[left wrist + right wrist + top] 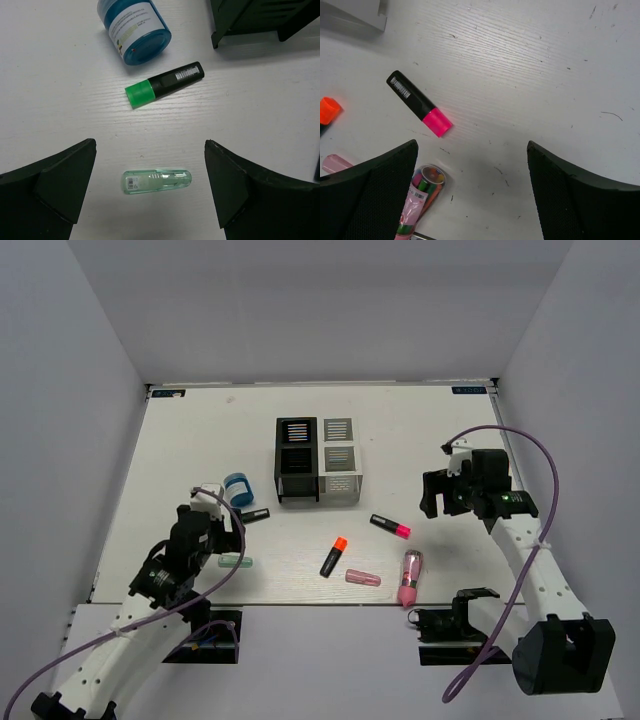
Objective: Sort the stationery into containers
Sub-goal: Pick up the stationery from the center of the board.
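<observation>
Your left gripper (150, 150) stood wide open over the pale green translucent plastic capsule-shaped piece (156, 181), which lay between its fingers (55, 185), long axis running finger to finger, so a wrist turn looked needed.

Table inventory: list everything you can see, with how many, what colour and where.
highlighters: three, black; green-capped highlighter left, orange-capped highlighter centre, pink-capped highlighter right
jar: one, blue-white, left, beyond green-capped highlighter
capsules: two; pale green capsule near left, pink capsule near centre
tube: one, pink-clear, near right
organiser boxes: two, adjoining, middle; black box left, white-grey box right
table: one, white
left hand: open, aimed at pale green capsule
right hand: open, holding nothing
</observation>
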You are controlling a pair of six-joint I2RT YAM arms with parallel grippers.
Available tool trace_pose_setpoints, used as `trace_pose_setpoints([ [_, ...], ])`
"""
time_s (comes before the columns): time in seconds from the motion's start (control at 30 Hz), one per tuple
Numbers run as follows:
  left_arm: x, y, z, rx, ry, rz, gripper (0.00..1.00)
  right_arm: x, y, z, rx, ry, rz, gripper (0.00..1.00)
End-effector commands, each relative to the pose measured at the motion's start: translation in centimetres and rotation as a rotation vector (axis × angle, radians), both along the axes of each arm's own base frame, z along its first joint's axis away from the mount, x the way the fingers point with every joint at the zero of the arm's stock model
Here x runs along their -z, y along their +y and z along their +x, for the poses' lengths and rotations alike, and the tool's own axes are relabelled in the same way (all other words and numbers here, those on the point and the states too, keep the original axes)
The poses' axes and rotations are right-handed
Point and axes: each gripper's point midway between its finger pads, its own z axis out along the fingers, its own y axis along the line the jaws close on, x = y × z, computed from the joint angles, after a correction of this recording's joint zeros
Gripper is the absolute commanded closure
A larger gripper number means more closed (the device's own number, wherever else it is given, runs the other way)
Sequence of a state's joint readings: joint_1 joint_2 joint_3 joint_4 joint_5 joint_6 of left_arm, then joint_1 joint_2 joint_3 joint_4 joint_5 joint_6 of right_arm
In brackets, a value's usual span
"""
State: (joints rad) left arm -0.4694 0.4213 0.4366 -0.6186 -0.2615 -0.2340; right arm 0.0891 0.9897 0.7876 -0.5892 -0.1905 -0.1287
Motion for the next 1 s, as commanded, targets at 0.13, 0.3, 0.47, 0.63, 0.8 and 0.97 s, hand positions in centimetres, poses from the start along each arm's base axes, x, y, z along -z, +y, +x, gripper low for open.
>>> trace_pose_setpoints([
  [0.13,-0.3,-1.0,0.7,0.028,0.04,0.0,0.01,-1.1,1.4,-0.8,-0.101,-0.06,0.04,0.1],
  [0.3,-0.5,-1.4,1.8,0.027,0.05,0.013,0.13,-0.7,1.8,-1.5,-0.179,-0.086,0.029,1.0],
  [0.47,1.0,-1.1,3.4,-0.048,0.151,0.074,1.0,-1.2,2.3,-1.9,-0.212,-0.112,0.038,0.12],
  [0.63,-0.5,-0.5,6.8,-0.168,0.18,0.147,0.0,-1.6,2.9,-2.0,-0.244,-0.132,0.043,0.11],
  [0.8,-1.8,-2.0,10.1,0.075,0.154,0.26,0.14,-1.1,2.9,-2.4,-0.262,-0.112,0.036,0.1],
  [0.97,-3.2,-1.6,13.2,0.257,0.195,0.264,0.21,-1.4,2.9,-2.5,-0.267,-0.128,0.037,0.1],
])
